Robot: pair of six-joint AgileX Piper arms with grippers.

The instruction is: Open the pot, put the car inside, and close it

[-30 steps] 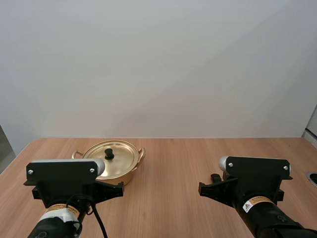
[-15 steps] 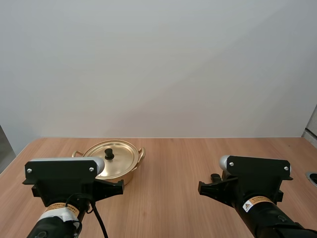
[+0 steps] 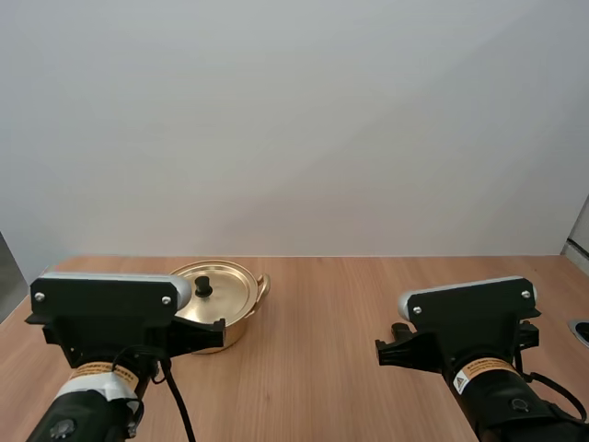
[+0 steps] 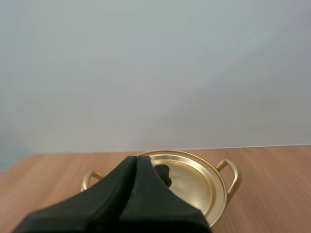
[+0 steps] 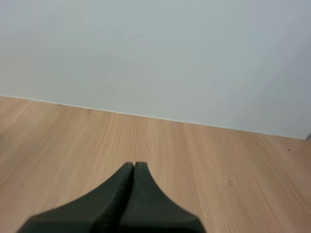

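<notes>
Left wrist view: left gripper (image 4: 135,159), pressed together into one wedge, faces the lidded round golden metal pot (image 4: 197,183) (right gripper (image 5: 134,165) likewise pressed together).

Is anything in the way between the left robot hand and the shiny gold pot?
Nothing visible is. The left gripper, its black fingers shut together, points toward the round golden metal pot on the wooden table. Its tips are just left of the black knob of the golden lid, which is on the pot.

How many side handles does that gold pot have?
2. The first handle sticks out from the pot's right side; the second handle from its left side, beside my left gripper.
</notes>
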